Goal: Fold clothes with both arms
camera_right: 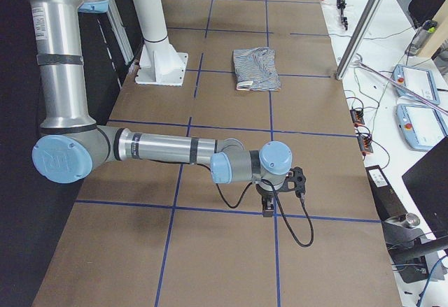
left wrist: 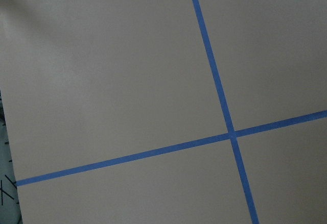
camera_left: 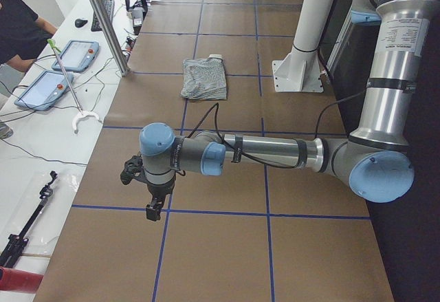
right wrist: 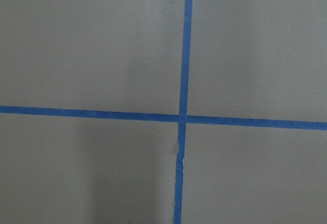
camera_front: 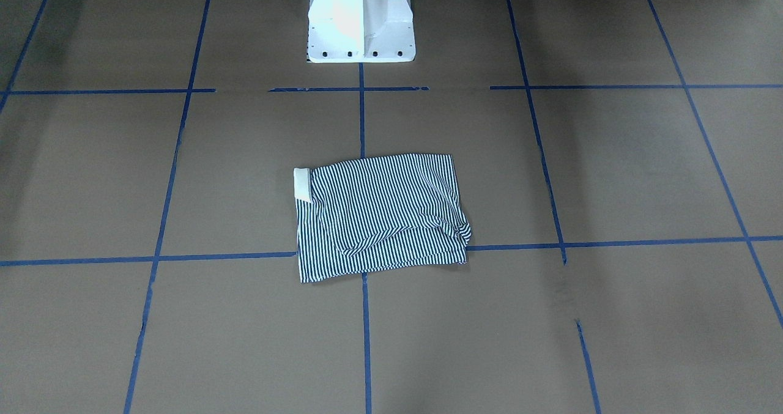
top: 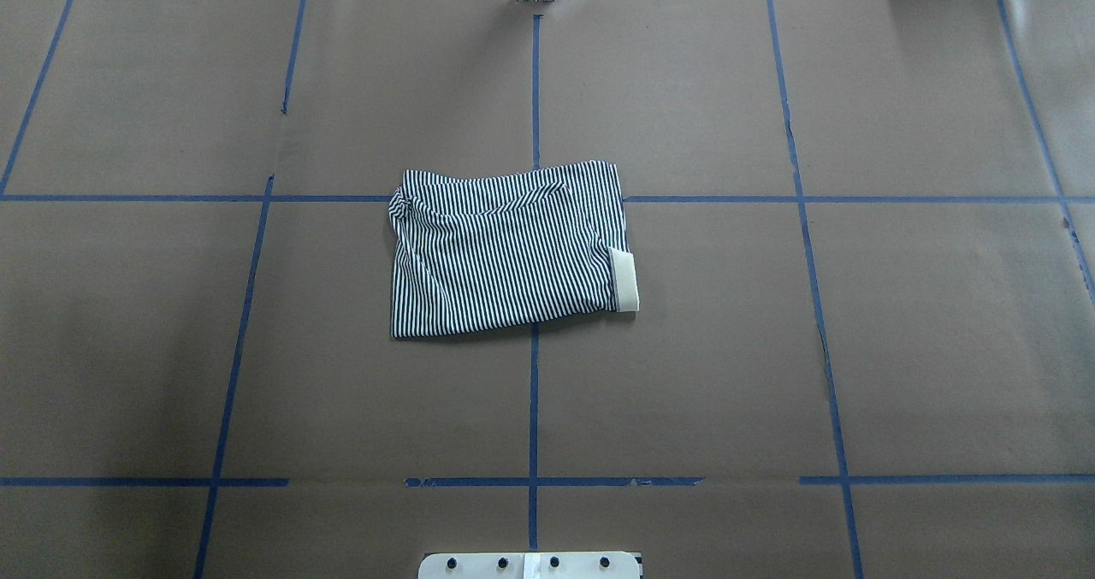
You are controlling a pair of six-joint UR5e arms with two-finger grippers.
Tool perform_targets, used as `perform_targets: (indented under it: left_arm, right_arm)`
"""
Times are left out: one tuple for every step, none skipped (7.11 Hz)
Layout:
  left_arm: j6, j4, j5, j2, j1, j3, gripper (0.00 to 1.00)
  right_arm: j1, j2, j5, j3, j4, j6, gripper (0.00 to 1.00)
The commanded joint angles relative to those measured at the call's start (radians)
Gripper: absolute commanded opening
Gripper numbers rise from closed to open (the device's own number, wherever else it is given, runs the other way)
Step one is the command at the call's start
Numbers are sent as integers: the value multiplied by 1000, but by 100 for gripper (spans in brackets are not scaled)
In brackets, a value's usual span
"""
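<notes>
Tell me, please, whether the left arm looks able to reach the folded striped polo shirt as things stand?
Probably yes. The left arm is stretched out low, its gripper over the table well apart from the polo shirt, and nothing stands between them to block a swing back toward it.

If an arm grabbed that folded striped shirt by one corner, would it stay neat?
Probably not. The shirt looks like thin, soft knit, with wrinkles bunched at one corner, so it would likely droop and unfold. It lies flat in loose layers, so it seems light; pushed, it would probably crumple rather than slide.
</notes>
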State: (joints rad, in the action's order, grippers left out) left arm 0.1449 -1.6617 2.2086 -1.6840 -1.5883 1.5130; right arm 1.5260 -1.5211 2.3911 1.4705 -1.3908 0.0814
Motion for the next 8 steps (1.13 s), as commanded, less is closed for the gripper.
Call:
perform_targets:
  left_arm:
    - [-2, 4, 0, 1, 1, 1, 100]
    - [-2, 3, 2, 6, 1, 4, 100]
    - [-2, 5, 2, 7, 1, 7, 100]
    - [-2, 5, 2, 6, 1, 7, 100]
    - [-2, 5, 2, 6, 1, 6, 100]
    - [-2, 5, 2, 6, 1, 6, 100]
    - [-2, 5, 2, 6, 1, 6, 100]
    - [-2, 4, 2, 6, 1, 4, 100]
  right_arm:
    - [3, -13, 8, 43, -7, 0, 100]
    - [15, -45, 10, 113, -58, 0, 100]
    - [19, -66, 10, 211, -195, 0, 100]
    - [22, -74, 8, 259, -276, 0, 100]
    - [22, -85, 7, 255, -271, -2, 100]
    - [22, -77, -1, 243, -269, -2, 100]
    - [22, -70, 0, 216, -267, -44, 100]
    - [23, -68, 0, 194, -267, -124, 100]
